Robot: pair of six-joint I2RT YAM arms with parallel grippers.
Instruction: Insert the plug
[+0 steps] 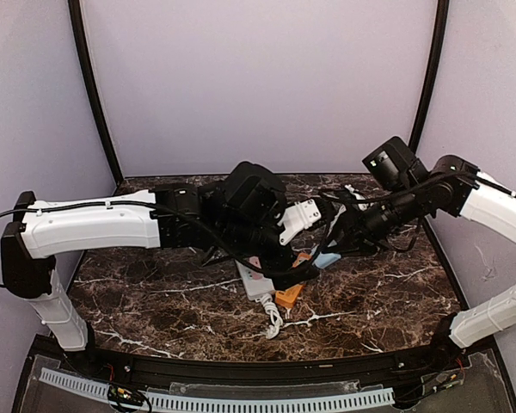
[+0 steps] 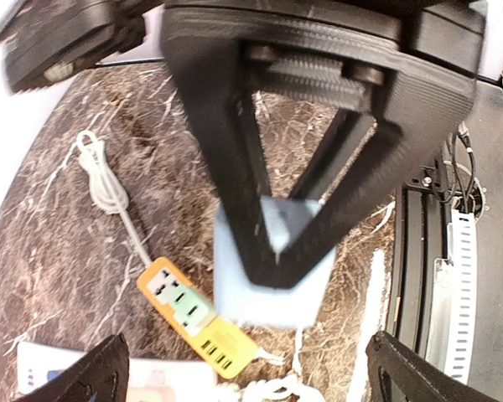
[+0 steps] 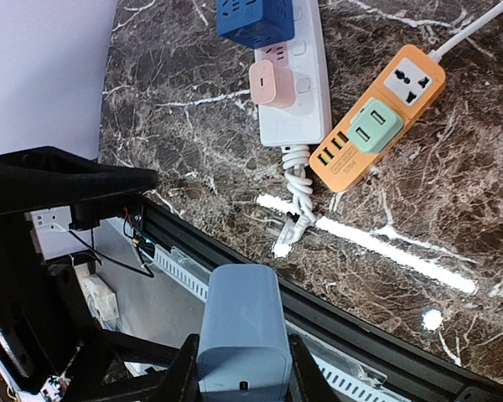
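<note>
The plug (image 3: 241,331) is a pale blue block, and my right gripper (image 3: 241,373) is shut on its sides high above the middle of the table. In the left wrist view the same plug (image 2: 272,303) hangs between the right gripper's black fingers (image 2: 243,218), over the marble. My left gripper (image 2: 251,377) is open, its tips wide apart at either side below the plug, touching nothing. An orange power strip (image 3: 377,100) with a green adapter (image 3: 373,126) in it lies on the table. From above, both grippers meet over the strips, left (image 1: 301,267) and right (image 1: 328,248).
A white power strip (image 3: 298,109) carries a pink adapter (image 3: 272,84) and a dark blue cube (image 3: 256,18). Its coiled white cable (image 3: 298,197) lies toward the black front rail (image 3: 386,335). The orange strip's cable (image 2: 105,180) loops on the marble tabletop (image 1: 155,301).
</note>
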